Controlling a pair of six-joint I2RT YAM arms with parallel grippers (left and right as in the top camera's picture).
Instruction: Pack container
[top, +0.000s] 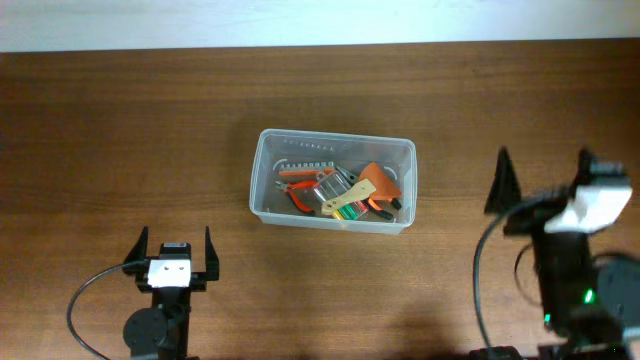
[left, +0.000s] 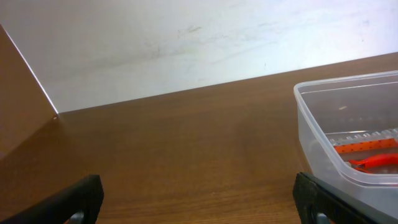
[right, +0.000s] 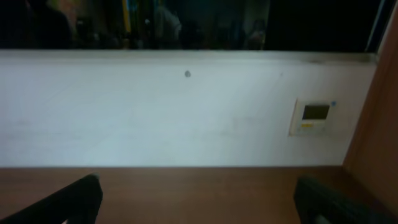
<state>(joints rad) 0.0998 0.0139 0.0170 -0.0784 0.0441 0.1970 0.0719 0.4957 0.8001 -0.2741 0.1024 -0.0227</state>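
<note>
Right gripper (top: 544, 165) rises closest to the overhead lens, at the right side of the table (top: 120, 130), its jaws spread wide and holding nothing. Left gripper (top: 174, 242) sits lower at the near left, its 2 fingers (left: 81, 200) just as wide apart and empty. Between the 2 arms, mid-table and well apart from both, stands the container (top: 262, 180), upright and open-topped. Orange-handled tools (top: 298, 200) lie piled inside it, mostly toward its right half. From the left wrist, one rounded corner of the bin shows at the right edge.
</note>
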